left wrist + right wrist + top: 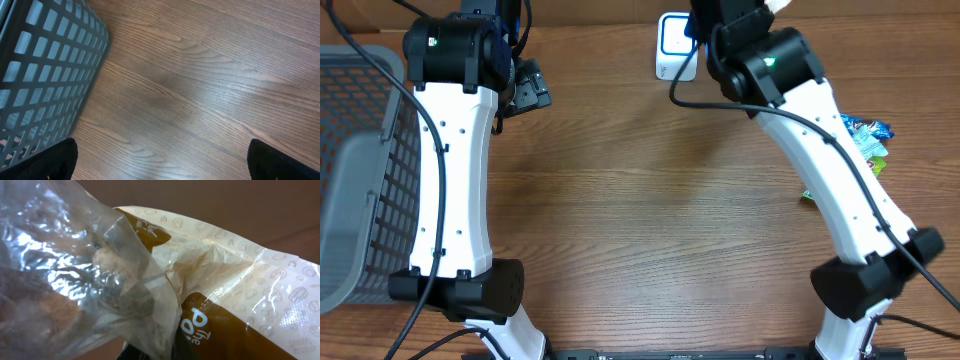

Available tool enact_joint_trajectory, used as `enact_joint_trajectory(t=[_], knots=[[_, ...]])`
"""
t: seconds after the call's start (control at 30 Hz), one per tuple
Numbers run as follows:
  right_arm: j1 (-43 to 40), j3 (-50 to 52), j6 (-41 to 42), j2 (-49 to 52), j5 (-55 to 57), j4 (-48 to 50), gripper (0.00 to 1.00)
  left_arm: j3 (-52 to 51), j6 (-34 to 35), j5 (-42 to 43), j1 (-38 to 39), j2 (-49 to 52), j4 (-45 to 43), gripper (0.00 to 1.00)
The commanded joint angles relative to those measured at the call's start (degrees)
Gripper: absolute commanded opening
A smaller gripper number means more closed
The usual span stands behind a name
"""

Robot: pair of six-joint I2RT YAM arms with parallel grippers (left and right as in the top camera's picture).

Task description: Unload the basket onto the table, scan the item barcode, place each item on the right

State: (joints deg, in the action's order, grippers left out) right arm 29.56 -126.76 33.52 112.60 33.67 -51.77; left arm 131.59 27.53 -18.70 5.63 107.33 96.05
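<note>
wood table [650,220] between basket [395,190] and scanner [675,45]

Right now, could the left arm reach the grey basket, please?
Probably yes: the basket sits right beside the open, empty left pincer, and nothing shows between them in the wrist view.

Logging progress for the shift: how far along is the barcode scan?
Done: the clear-and-brown bag is off the table, filling the right wrist view. In hand: the right arm holds it near the white-and-blue scanner. Left: the scan itself; no barcode shows. The left gripper hangs open by the grey basket.
</note>
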Motion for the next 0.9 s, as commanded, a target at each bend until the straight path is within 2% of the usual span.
enact_joint_trajectory(t=[0.0, 0.13, 0.27, 0.37, 0.63, 0.87], knots=[[-0.57, -0.68, -2.64, 5.38, 12.98, 4.52, 0.04, -0.24, 1.01, -0.76, 0.39, 0.39, -0.09, 1.0], [-0.55, -0.68, -10.16, 10.47, 25.11, 14.47, 0.04, -0.24, 1.01, -0.76, 0.39, 0.39, -0.09, 1.0], [-0.66, -0.68, -23.58, 15.13, 30.8, 25.94, 0.04, -0.24, 1.01, -0.74, 0.39, 0.39, -0.09, 1.0], [-0.76, -0.68, -31.15, 17.86, 30.77, 31.36, 0.04, -0.24, 1.01, -0.74, 0.39, 0.39, -0.09, 1.0], [-1.66, -0.68, -44.52, 24.17, 29.07, 42.07, 0.04, -0.24, 1.01, -0.74, 0.39, 0.39, -0.09, 1.0], [-3.32, -0.68, -47.25, 27.06, 21.27, 45.38, 0.04, -0.24, 1.01, -0.76, 0.39, 0.39, -0.09, 0.99]])
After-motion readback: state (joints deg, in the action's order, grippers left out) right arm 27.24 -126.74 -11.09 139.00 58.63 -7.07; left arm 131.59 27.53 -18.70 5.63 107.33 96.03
